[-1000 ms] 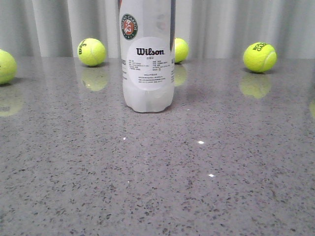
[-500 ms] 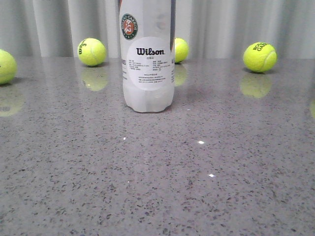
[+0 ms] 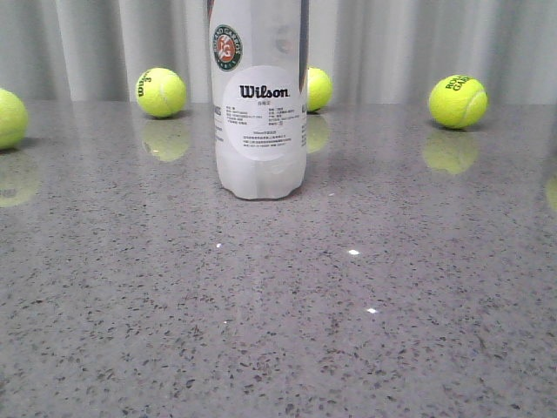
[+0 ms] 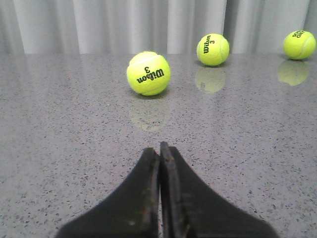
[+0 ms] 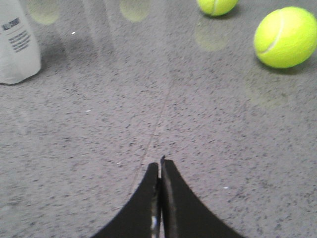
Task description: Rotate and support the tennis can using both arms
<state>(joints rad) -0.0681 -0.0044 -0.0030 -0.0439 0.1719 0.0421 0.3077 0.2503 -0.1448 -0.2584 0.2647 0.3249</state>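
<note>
Far left in the front view, a yellow ball (image 3: 10, 117), half cut off by the picture edge. Next, a second ball (image 3: 161, 92) near the grey curtain (image 3: 96, 43) at the back, with its shine showing on the glossy grey speckled table (image 3: 278, 331). Then the tall white tennis can (image 3: 259, 104), standing upright on the table a little left of the middle, top cut off by the picture, round red-green badge up high and white Wilson label facing forward. Just behind the can's right edge, a third ball (image 3: 318, 88), partly hidden. Far to the right, a fourth ball (image 3: 458, 101) near the curtain, well apart from the can. No claws in the front view. In the left wrist view, the left claw (image 4: 159, 148) black and pressed together, tips touching, holding nothing, above bare table, with a Wilson 3 ball (image 4: 148, 73) ahead of it and two more balls (image 4: 213, 49) (image 4: 299, 44) farther back. In the right wrist view, the right claw (image 5: 160, 166) also black and pressed together, holding nothing, above bare table; the can's bottom (image 5: 17, 49) off to one side and well apart from the tips, a big ball (image 5: 285, 37) on the other side, and one more ball (image 5: 216, 6) farther away.
</note>
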